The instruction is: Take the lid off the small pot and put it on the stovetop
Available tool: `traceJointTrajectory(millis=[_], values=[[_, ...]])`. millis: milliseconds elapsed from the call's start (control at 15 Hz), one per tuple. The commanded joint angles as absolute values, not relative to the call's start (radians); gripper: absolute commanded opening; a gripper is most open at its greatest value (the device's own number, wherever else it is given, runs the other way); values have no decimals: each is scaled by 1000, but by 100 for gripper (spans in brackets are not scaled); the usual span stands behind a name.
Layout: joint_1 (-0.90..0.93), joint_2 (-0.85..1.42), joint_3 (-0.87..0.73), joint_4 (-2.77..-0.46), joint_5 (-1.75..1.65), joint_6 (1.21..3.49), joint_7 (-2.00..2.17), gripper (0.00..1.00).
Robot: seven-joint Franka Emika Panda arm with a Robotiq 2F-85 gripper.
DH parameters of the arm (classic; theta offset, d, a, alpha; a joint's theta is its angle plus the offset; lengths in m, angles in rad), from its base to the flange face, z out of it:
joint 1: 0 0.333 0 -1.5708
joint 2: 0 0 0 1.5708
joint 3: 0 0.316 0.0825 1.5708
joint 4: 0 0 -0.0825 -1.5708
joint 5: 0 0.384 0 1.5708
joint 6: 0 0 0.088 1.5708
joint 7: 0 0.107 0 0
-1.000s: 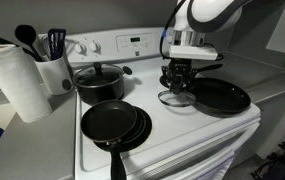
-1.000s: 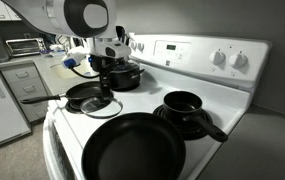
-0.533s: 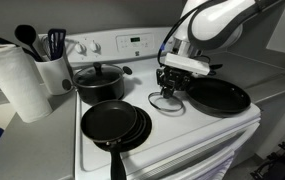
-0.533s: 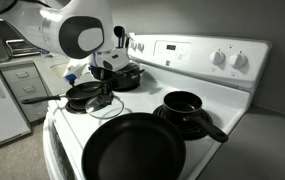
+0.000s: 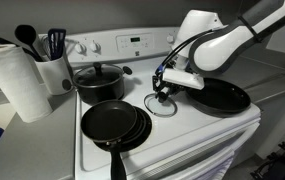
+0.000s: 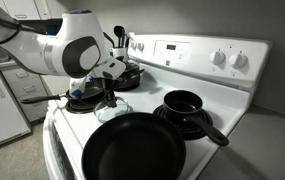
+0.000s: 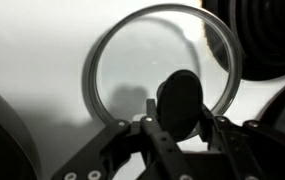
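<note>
The white stovetop [image 5: 197, 128] filled most of an exterior view, with a grey counter [image 5: 42, 140] at lower left and a paper towel roll [image 5: 15, 80] at the left edge. A wide frying pan [image 6: 132, 150] sat at the bottom of an exterior view, and the small pot [image 6: 184, 103] stood uncovered right of centre. The lid [image 5: 161, 105] was at frame centre, low over bare enamel between two pans; whether it touched, I couldn't tell. In the wrist view my gripper [image 7: 180, 122] was clamped on its black knob.
</note>
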State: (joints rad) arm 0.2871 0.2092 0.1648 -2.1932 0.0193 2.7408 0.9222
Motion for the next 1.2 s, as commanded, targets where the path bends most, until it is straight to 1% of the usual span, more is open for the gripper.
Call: traceJointTrajectory(millis=[0,267,667,733,800,867,1000,1133], values=[[325,249,114,-2191,-119,2788,932,14],[334,267,95,-2168,-242,2711,882,14],[317,270,117,-2128,-194,2575,822,14],[318,270,115,-2126,-196,2564,825,33],[317,271,116,-2121,-194,2555,823,64],[315,271,115,-2116,-192,2546,824,65],[308,267,117,-2095,-180,2513,812,77],[297,257,118,-2070,-164,2484,795,92]])
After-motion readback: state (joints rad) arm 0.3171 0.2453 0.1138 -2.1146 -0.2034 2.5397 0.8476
